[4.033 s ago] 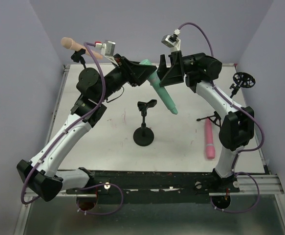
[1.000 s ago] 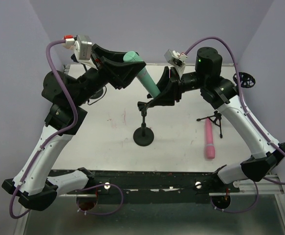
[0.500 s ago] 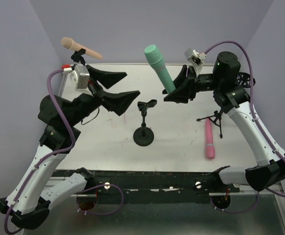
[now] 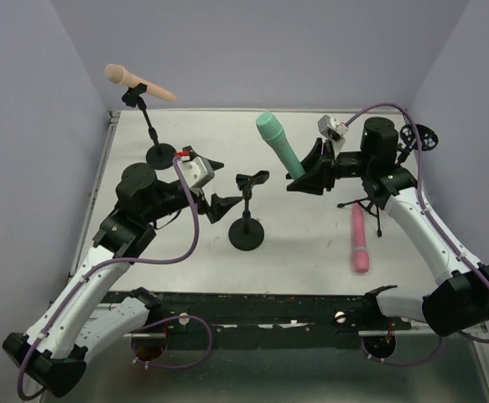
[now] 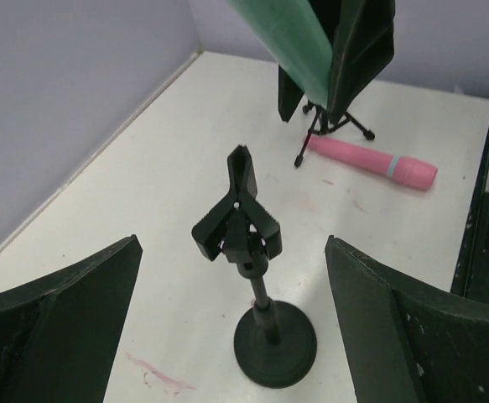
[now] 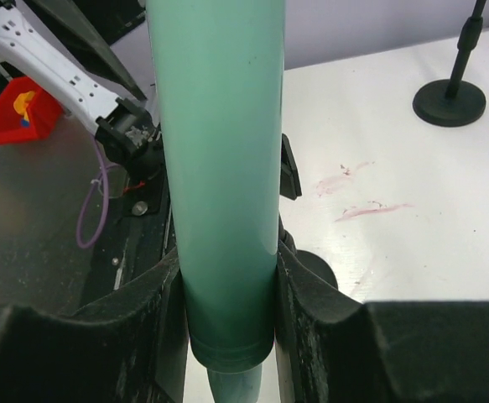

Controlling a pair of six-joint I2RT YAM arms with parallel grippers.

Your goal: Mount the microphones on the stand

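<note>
Pinches tilted mint-teal microphone point(image 4: 279, 144) in right hand point(image 4: 304, 175), upper centre; holds left hand point(image 4: 217, 186) spread beside centre stand point(image 4: 247, 214); leaves pink microphone point(image 4: 359, 239) flat on tabletop point(image 4: 311, 243), lower right.

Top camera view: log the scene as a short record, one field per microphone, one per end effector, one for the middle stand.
peach microphone: clipped on the far-left stand
teal microphone: raised, tilted, held by the right end effector
pink microphone: lying on the table by a tripod stand
left end effector: open, empty, beside the middle stand
right end effector: shut on teal microphone
middle stand: clip empty
</note>
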